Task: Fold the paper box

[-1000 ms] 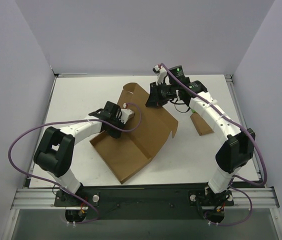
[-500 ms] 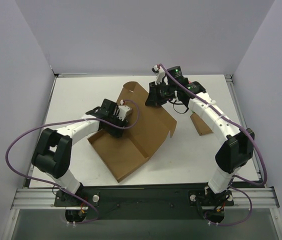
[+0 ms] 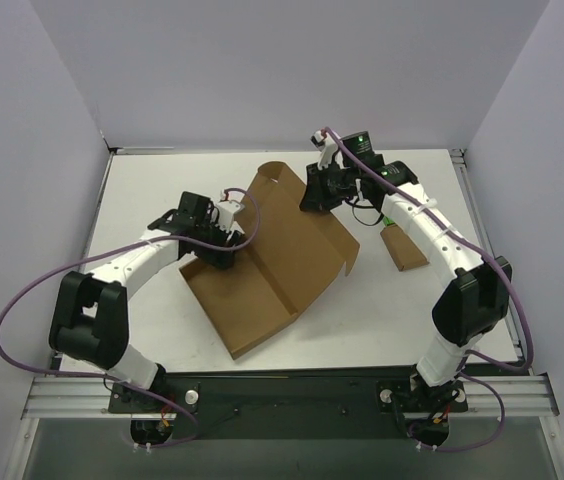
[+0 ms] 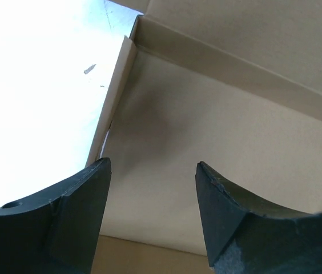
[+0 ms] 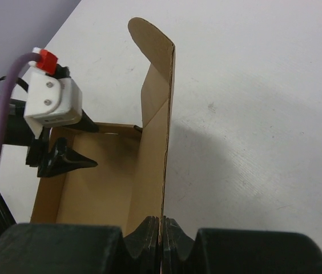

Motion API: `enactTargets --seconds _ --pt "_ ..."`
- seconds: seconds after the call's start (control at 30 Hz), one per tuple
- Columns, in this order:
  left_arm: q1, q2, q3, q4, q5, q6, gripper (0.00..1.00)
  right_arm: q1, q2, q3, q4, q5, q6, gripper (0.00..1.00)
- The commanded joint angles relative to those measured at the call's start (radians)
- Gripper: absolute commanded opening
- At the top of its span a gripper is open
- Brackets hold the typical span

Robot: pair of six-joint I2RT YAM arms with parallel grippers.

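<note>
**Right gripper** (image 5: 161, 225), pressed together on the edge of an upright wall of the paper box (image 3: 262, 275). The chief hazard lies here. The pinch is thin and sits at the very rim, so a pull or twist of the arm could slip the cardboard free or crease it off its score line. The raised wall would then probably drop flat.

**Left gripper** (image 4: 152, 165), poised over the box's floor panel with jaws spread and nothing between them. This is the second hazard: that side of the sheet is unrestrained, so the whole box may slide or pivot on the counter (image 3: 152, 190) if the right arm moves. The gripper is wide, empty and touching nothing that can be seen, with its fingertips just above the inner panel near the left side wall.

**Box**, half formed, lying mid-counter between the two arms. The floor is flat, and one long wall and a rounded tab stand up.

**Small brown block** (image 3: 403, 247), lying apart to the right of the box, beneath the right arm.
</note>
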Motion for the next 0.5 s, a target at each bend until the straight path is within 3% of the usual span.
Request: enactTargets --seconds 0.0,0.23,0.47 --pt "0.021 -0.140 -0.037 0.052 0.065 0.025 0.72 -0.015 -0.053 -0.008 -0.027 -0.016 -0.037 0.04" --pt "0.021 -0.122 -0.042 0.069 -0.012 0.021 0.76 -0.020 -0.048 -0.005 -0.030 -0.032 -0.037 0.04" --pt "0.016 -0.034 -0.005 0.025 0.016 0.019 0.62 -0.018 -0.045 -0.002 -0.027 -0.036 -0.029 0.04"
